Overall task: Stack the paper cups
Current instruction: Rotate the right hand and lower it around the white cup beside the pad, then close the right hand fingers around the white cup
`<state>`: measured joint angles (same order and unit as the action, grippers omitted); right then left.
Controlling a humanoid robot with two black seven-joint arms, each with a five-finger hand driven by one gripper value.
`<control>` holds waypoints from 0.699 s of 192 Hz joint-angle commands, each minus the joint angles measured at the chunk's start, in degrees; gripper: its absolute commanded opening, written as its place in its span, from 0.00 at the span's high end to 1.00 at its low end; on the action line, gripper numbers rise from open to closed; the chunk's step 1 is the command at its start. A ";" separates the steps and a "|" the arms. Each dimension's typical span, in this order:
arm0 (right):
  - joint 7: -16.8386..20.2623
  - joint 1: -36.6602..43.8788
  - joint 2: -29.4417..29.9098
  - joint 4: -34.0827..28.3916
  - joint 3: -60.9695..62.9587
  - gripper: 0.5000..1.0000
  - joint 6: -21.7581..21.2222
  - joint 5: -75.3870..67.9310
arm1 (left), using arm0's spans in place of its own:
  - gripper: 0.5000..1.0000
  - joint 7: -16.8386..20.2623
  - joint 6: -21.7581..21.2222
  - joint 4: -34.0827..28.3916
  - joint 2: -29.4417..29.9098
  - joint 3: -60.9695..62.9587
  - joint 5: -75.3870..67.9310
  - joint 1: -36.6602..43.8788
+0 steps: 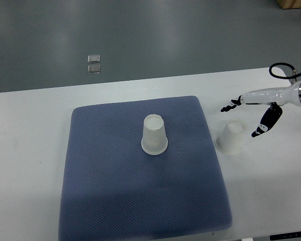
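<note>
The right hand, fingers spread and empty, hovers just beside the upturned paper cup near the table's right edge, off the blue mat, and a glancing touch could topple it.

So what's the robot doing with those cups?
It's getting ready to stack them. The right robot hand reaches in with its fingers spread, just beside an upside-down paper cup on the white table, not holding it yet. Another upside-down cup waits on the blue mat. The left arm isn't in the picture.
</note>
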<state>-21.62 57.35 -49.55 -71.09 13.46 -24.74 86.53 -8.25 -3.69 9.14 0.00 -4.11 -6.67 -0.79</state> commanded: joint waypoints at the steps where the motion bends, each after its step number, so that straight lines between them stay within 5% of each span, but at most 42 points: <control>1: 0.00 -0.40 1.83 0.16 -0.19 0.19 1.89 2.95 | 0.00 -0.01 0.00 0.00 0.00 0.07 0.07 0.09; 134: 1.32 -2.33 7.63 3.85 -5.46 0.20 10.50 10.50 | 0.00 -0.01 0.00 0.00 0.00 -0.02 -0.01 0.00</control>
<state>-20.31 55.75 -42.59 -67.78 8.02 -14.60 96.55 -8.28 -3.69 9.14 0.00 -4.10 -6.66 -0.79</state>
